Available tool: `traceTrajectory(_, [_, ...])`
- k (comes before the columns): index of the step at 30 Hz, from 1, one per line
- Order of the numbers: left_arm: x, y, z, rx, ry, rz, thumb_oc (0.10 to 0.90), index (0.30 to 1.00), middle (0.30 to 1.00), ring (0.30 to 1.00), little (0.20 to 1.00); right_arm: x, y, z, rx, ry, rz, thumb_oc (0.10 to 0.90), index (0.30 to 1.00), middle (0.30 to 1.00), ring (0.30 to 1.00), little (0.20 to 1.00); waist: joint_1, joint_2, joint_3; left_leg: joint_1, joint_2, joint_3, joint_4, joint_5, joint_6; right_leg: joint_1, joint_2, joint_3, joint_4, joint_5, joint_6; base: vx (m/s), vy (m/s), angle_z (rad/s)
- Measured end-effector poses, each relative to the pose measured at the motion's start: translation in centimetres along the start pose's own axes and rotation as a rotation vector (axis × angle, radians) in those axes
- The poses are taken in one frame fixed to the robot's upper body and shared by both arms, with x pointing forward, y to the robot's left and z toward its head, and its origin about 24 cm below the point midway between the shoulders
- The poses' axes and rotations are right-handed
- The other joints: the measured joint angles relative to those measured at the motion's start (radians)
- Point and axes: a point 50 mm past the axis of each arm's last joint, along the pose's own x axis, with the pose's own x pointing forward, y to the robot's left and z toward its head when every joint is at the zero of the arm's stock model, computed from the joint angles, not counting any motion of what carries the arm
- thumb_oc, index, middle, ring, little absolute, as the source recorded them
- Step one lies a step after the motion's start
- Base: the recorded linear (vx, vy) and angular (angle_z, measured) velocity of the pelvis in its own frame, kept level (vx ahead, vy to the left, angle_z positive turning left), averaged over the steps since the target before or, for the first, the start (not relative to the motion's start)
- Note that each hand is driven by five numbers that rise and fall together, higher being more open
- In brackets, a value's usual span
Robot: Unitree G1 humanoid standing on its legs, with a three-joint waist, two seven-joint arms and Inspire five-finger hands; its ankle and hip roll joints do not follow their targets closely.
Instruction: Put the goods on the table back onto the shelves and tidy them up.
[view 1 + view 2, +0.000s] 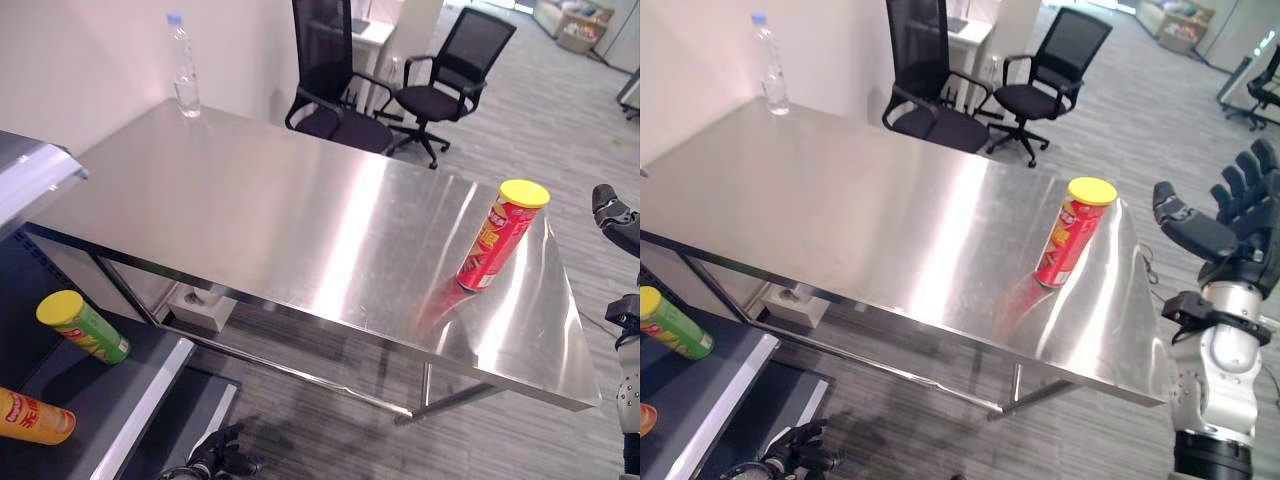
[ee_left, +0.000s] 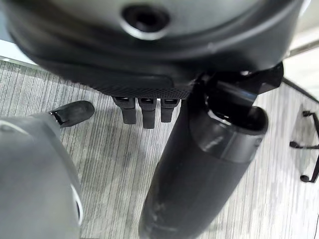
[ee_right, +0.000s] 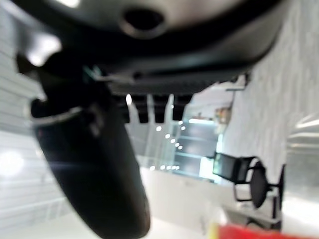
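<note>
Standing upright near the right-hand edge of the brushed stainless-steel worktop (image 1: 300, 230) is a red cylindrical crisp tube with a yellow plastic lid (image 1: 497, 236), apart from everything else on the surface. A clear plastic water bottle with a blue cap (image 1: 184, 66) stands at the far left corner of the worktop, against the white wall. Below the worktop's near left corner, a dark shelf (image 1: 95, 395) carries two tubes standing upright: a green crisp tube with a yellow lid (image 1: 83, 326) and, nearer the shelf's front, an orange crisp tube (image 1: 33, 417). Two black mesh office chairs (image 1: 443, 75) stand on the grey floor beyond the far edge. The right hand (image 1: 1220, 215) is raised just off the right-hand edge of the worktop, beside the red tube and not touching it, fingers (image 1: 1236, 180) straight and spread, holding nothing. The left hand (image 1: 215, 455) hangs low above the floor, by the shelf's front edge, fingers relaxed and empty.
</note>
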Motion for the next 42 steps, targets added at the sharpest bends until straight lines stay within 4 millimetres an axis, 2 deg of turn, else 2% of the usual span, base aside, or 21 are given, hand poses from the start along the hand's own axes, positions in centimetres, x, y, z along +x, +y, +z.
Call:
traceTrajectory(7, [-0.2,0.5,-0.9,0.006,0.035,0.013,0.800,0.900,0.900,0.900,0.900,0.0,0.3,-0.1,0.005,0.003,0.019,0.800,0.900,0.900,0.900,0.900,0.005,0.016,-0.008,-0.001,-0.001,-0.002,-0.001,0.003,-0.002,0.000,0.000,-0.003,0.000,0.001,0.000,0.00,0.000,0.00])
traceTrajectory(19, [-0.1,0.5,-0.7,0.013,0.030,0.009,0.800,0.900,0.900,0.900,0.900,-0.3,1.4,-1.2,-0.001,0.065,0.107,0.800,0.900,0.900,0.900,0.900,0.007,0.022,-0.005,-0.001,-0.012,-0.023,-0.022,0.012,0.000,0.009,-0.008,-0.031,0.000,-0.003,0.004,0.01,0.018,0.06])
traceTrajectory(32, [-0.1,0.5,-0.4,0.015,0.023,0.008,0.800,0.900,0.900,0.900,0.900,-0.3,1.3,-1.7,-0.014,0.102,0.125,0.800,0.900,0.900,0.900,0.900,0.006,0.034,0.040,-0.002,-0.025,-0.031,-0.028,0.014,0.002,0.016,-0.020,-0.051,0.000,-0.005,0.007,0.01,0.003,0.03])
traceTrajectory(37, [-0.1,0.5,-0.4,0.021,0.022,0.007,0.800,0.900,0.900,0.900,0.900,-0.5,0.8,-2.3,-0.042,0.145,0.130,0.800,0.900,0.900,0.900,0.900,0.007,0.034,0.041,-0.003,-0.026,-0.032,-0.028,0.014,0.002,0.016,-0.020,-0.052,0.000,-0.005,0.007,0.00,0.000,0.00])
traceTrajectory(42, [-0.1,0.5,-0.4,0.033,0.020,0.004,0.800,0.900,0.900,0.900,0.900,-0.7,1.2,-2.8,-0.048,0.176,0.161,0.800,0.900,0.900,0.900,0.900,0.006,0.033,0.041,-0.002,-0.026,-0.032,-0.028,0.014,0.002,0.016,-0.020,-0.052,0.000,-0.005,0.007,0.00,0.000,0.00])
